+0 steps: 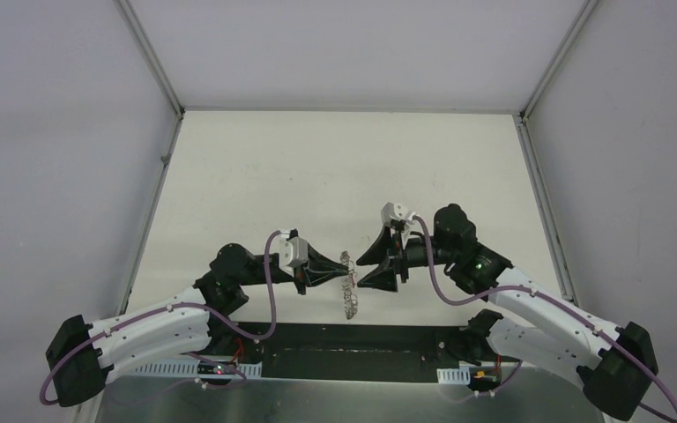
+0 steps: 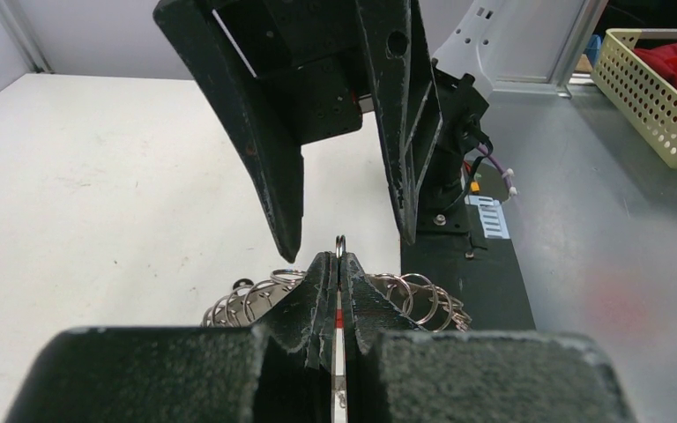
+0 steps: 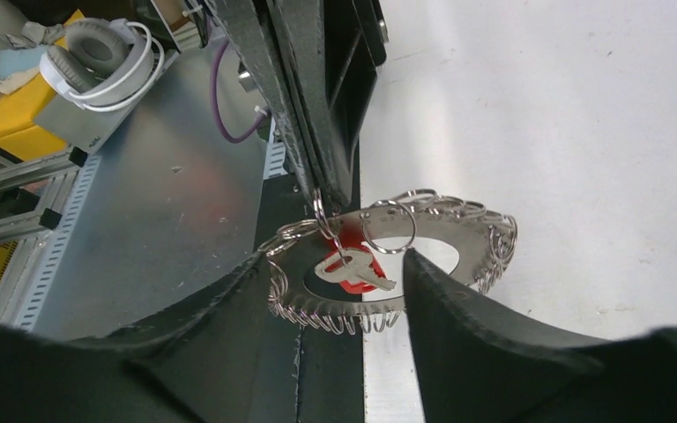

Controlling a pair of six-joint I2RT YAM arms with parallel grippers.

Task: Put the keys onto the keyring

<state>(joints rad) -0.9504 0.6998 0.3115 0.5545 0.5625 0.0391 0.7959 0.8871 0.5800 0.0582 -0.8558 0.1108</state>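
Mid-frame, L gripper (image 3: 316, 189) pinches keys (image 3: 353, 267) steady against keyring (image 3: 458, 238) so my half-open R gripper (image 1: 363, 271) can assist.

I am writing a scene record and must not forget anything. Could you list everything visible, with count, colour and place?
keys: two, one red-headed, one silver, hanging from the left gripper's tips
keyring: one, silver-grey, fringed with wire loops, next to the keys between both grippers
headphones: one pair, white-grey, off the table
basket: one, cream, red contents, off the table
table: one, white
left gripper: black, shut on the keys' loop
right gripper: black, open, facing the keys
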